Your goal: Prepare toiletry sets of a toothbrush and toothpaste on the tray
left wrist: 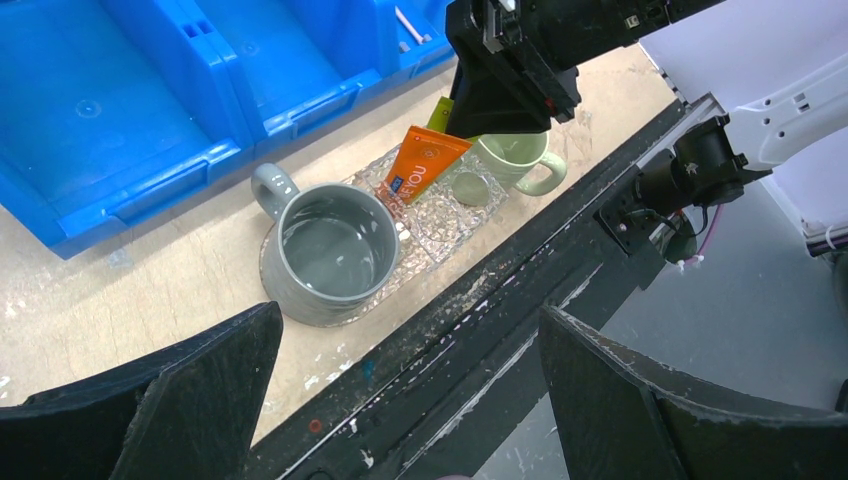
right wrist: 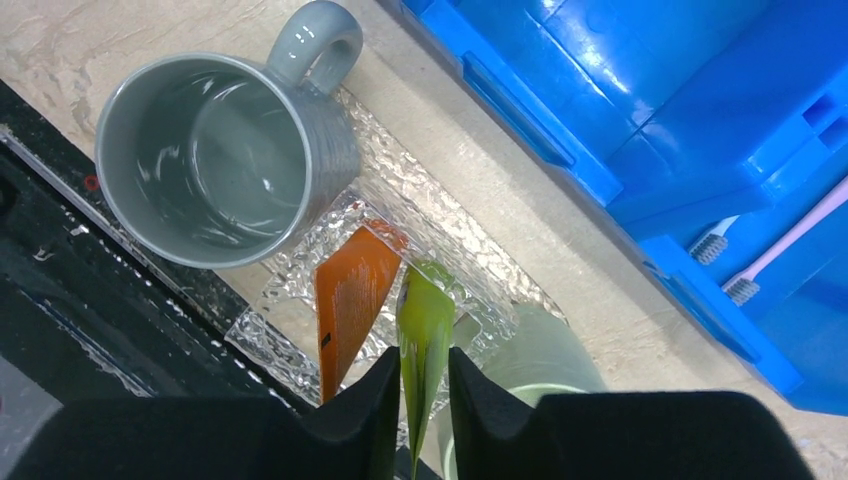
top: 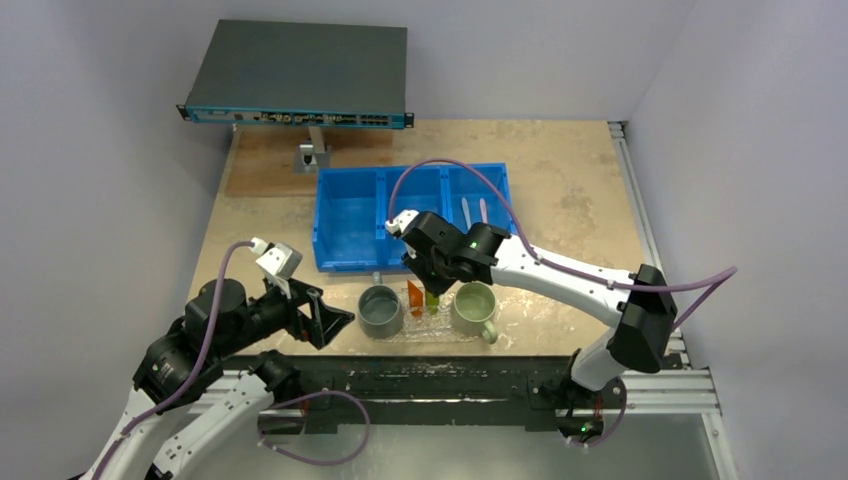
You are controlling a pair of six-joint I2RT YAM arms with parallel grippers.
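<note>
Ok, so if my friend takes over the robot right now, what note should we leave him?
Left gripper: jaws wide open, empty, away from the tray.
Right gripper: jaws either side of the green tube, which stands in the tray; gripping or not, cannot tell.
Orange tube: on the tray beside it.
Toothbrushes: both in the blue bin.
Done: orange tube placed. Left: make sure the green tube is let go, then both toothbrushes.

You've got one grey mug (right wrist: 215,160), one green mug (top: 474,306), one orange tube (right wrist: 350,300), one green tube (right wrist: 424,330), two toothbrushes (top: 467,212), one tray (right wrist: 420,225), one bin (top: 350,225)
</note>
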